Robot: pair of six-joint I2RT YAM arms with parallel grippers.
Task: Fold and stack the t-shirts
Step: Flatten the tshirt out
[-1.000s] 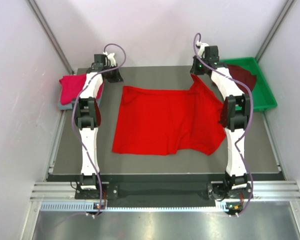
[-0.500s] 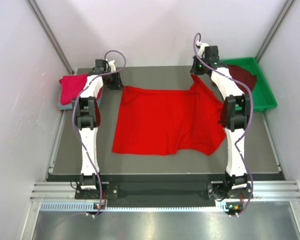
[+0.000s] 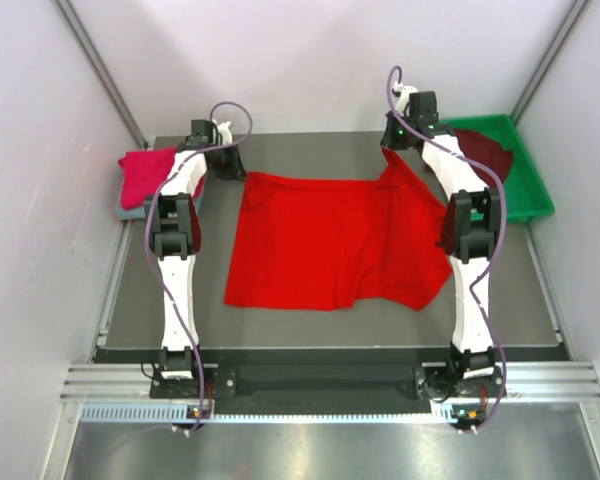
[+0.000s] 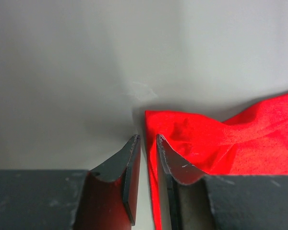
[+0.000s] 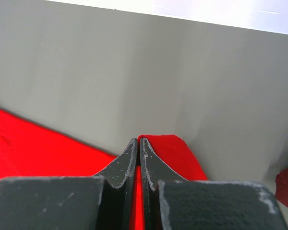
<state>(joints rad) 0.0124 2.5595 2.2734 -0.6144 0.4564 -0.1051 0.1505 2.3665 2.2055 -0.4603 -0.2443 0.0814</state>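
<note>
Plainly the risk sits on the left. The left gripper (image 4: 148,139) stands slightly parted at the far left corner of the bright red t-shirt (image 3: 335,240). The cloth's edge seems to reach in between its two fingers, though the angle leaves doubt. Closing there would pinch the corner, while a fold drawn by one corner would skew. The right gripper (image 5: 138,140) is clenched on the shirt's far right corner, held up off the table (image 3: 180,310). Toward the near edge the way looks open. The crimson-pink t-shirt (image 3: 145,175) at far left and the green tray (image 3: 530,205) at far right hem in the sides.
</note>
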